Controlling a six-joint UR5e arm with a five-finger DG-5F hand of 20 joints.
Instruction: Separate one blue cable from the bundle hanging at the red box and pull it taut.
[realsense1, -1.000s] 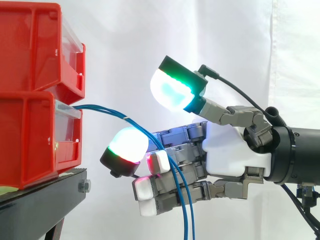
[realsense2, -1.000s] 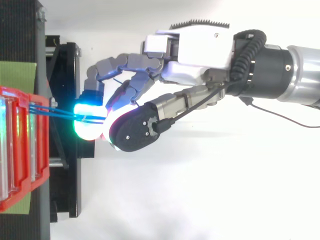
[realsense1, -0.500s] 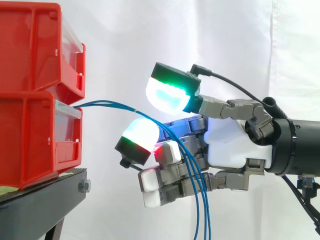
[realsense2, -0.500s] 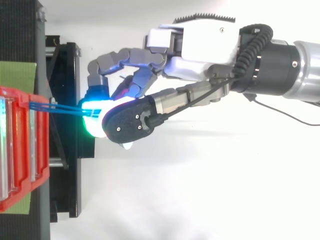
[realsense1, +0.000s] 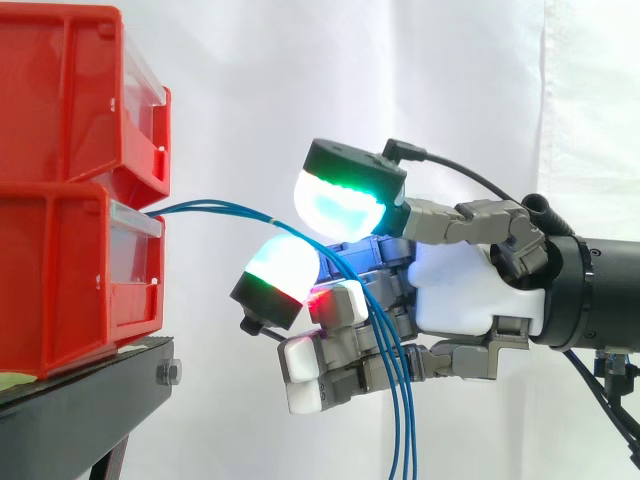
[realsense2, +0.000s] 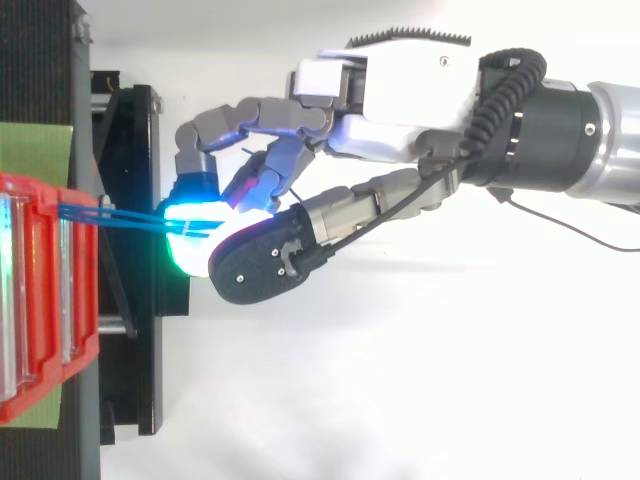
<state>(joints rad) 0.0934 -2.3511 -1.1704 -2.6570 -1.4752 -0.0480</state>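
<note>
- Blue cables (realsense1: 215, 208): a thin bundle that left the front of the lower red bin (realsense1: 60, 280), ran towards 3 o'clock in a shallow arc, passed between the hand's pads and dropped towards 6 o'clock across the curled fingers.
- Hand (realsense1: 470, 300): entered from 3 o'clock, fingers curled, closed on the blue cables. The thumb pad (realsense1: 340, 200) sat at 1 o'clock of the finger pad (realsense1: 285, 270), the two almost touching.
- Change over the last second: the thumb pad had come down from a raised position onto the finger pad, narrowing the gap. The hanging strands had shifted towards 3 o'clock, deeper into the fingers.
- Meaning for the task: the pinch appeared to be forming. The arc was slack, so the pull had not yet taken effect.
- Black stand (realsense1: 90, 385): carried the bins at 7 o'clock.
- Hard to make out: how many strands lay between the pads. Several hung below the hand, so separation of a single cable was doubtful.
- Hidden from above: the back of the thumb covered the contact point.
- Cut off: the lower cable ends.
</note>
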